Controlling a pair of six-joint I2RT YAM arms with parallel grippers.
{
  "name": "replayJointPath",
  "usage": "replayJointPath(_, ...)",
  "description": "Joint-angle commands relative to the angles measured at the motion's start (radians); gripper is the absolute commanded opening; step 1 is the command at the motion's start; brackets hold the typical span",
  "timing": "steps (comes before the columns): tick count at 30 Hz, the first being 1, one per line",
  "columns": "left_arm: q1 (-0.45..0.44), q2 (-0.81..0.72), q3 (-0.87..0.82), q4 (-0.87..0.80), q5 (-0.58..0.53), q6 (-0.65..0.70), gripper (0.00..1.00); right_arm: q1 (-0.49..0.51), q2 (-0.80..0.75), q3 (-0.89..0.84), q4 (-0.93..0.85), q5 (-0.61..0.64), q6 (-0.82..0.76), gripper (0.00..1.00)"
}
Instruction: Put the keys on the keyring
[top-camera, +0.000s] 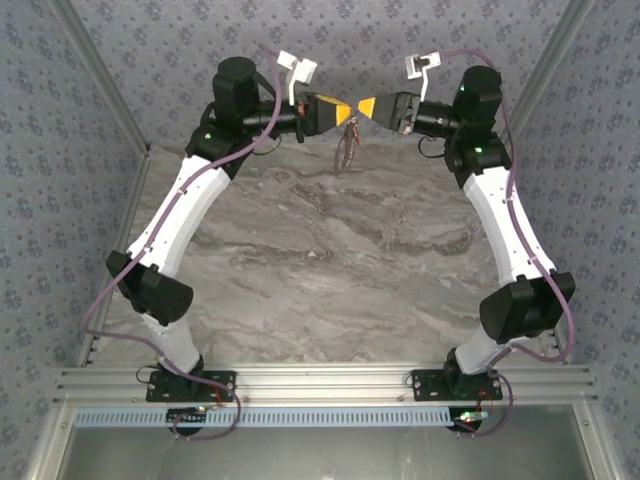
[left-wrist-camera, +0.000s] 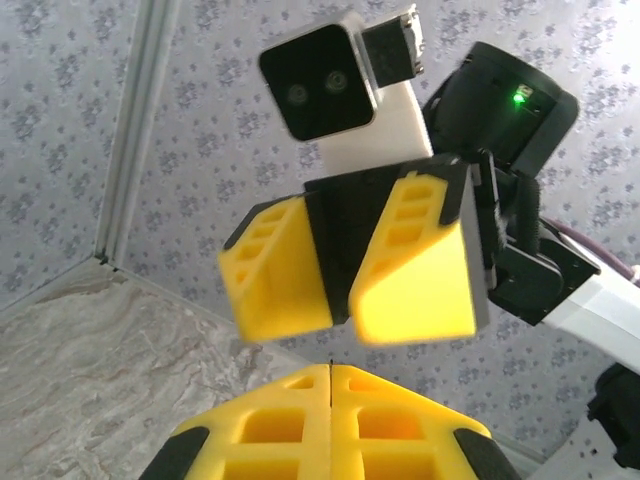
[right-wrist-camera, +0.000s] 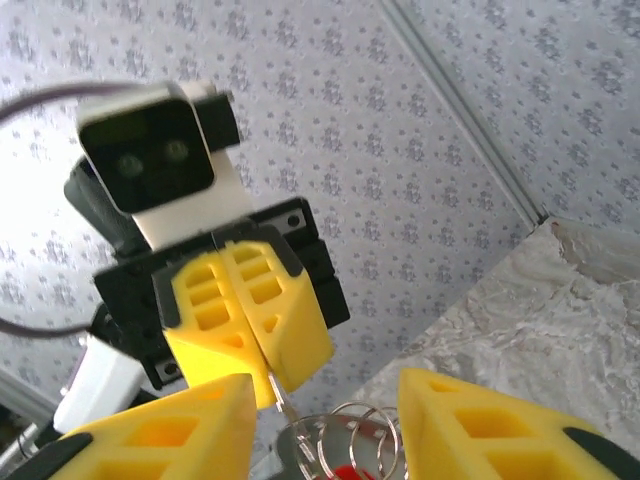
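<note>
Presently | left gripper (right-wrist-camera: 265, 385): jaws together on keyring (right-wrist-camera: 352, 432), dangling at 6 o'clock | right gripper (left-wrist-camera: 345, 318): jaws apart | keys (right-wrist-camera: 350, 470) — red, at keyring's 6 o'clock | advise: steady keyring, close squarely.

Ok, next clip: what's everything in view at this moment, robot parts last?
keyring: one cluster of thin loops, grey metal, hanging from the left pincer tips
keys: one small piece, red, just under the loops
table: one, grey marbled, beneath both arms
walls: patterned blue-grey, around the table
rail: one, silver, table's near edge
left pincer: one, yellow fingers, shut on the keyring
right pincer: one, yellow fingers, open, facing the left one tip to tip
</note>
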Motion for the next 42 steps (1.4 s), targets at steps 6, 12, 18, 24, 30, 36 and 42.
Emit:
replayJointPath(6,0.006,-0.115,-0.113,0.301,-0.116,-0.119,0.0,0.002,-0.092,-0.092,0.115,0.039,0.059,0.5)
replayJointPath(12,0.007,-0.115,-0.139,0.357,-0.118,-0.16,0.0,0.038,-0.077,-0.098,0.12,0.054,0.054,0.53)
replayJointPath(18,0.007,-0.115,-0.133,0.367,-0.126,-0.173,0.0,0.072,-0.055,-0.075,0.114,0.069,0.044,0.56)
replayJointPath(24,0.006,-0.115,-0.133,0.376,-0.124,-0.183,0.0,0.096,-0.026,-0.044,0.09,0.08,0.021,0.58)
replayJointPath(30,0.007,-0.123,-0.139,0.389,-0.131,-0.188,0.0,0.102,-0.018,-0.04,0.074,0.087,0.017,0.29)
replayJointPath(36,0.006,-0.133,-0.149,0.399,-0.141,-0.188,0.0,0.113,-0.02,-0.028,0.057,0.075,0.009,0.0)
replayJointPath(42,0.009,-0.149,-0.183,0.436,-0.153,-0.202,0.0,0.153,0.006,0.016,0.027,0.058,-0.003,0.0)
